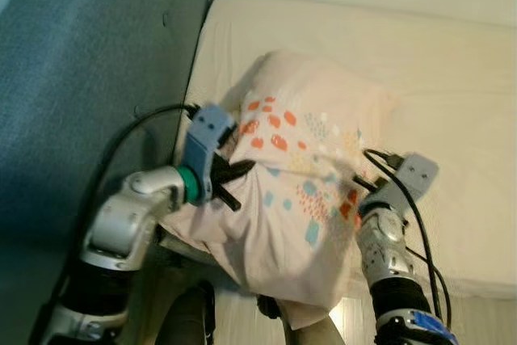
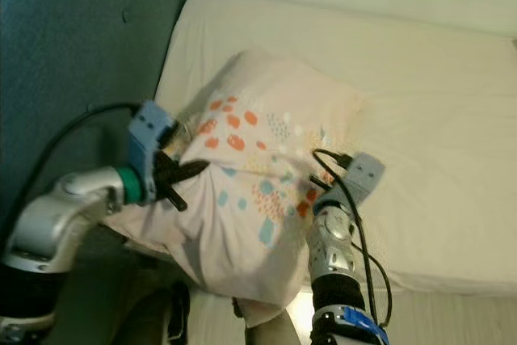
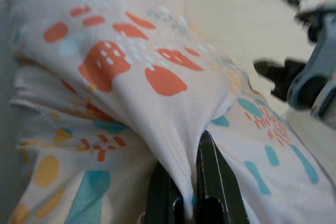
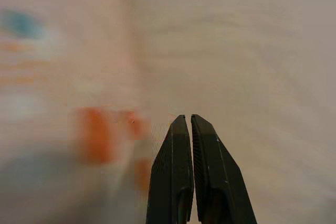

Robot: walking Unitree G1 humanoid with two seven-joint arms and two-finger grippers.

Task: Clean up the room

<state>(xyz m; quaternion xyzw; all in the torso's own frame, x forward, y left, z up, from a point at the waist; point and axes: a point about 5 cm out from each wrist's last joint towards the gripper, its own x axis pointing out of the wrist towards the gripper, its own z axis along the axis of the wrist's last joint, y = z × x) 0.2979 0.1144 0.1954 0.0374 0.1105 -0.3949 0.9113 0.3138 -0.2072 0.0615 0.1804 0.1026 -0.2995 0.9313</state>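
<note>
The right wrist view is badly blurred: past the fingers there is only a smear of cream cloth with orange and teal blotches, so what lies under the tips cannot be made out. From the head views, the right claw hovers above the right edge of the pale pink pillow with orange, teal and yellow printed shapes, its tips clear of the fabric; in its own wrist view the two black fingers lie pressed together with nothing between them. The pillow's lower end hangs above the floor near the bottom of the frame, and a dark shape near the floor there is too dim to identify. The pillow lies on the cream mattress of the bed, near its left edge, with its lower part overhanging the front edge; a teal-blue wall runs just beside that left edge, leaving little room there, while broad bare mattress lies to the right and behind. The left claw sits at the pillow's left side, pinching a gathered fold of the pillowcase between its fingers.
</note>
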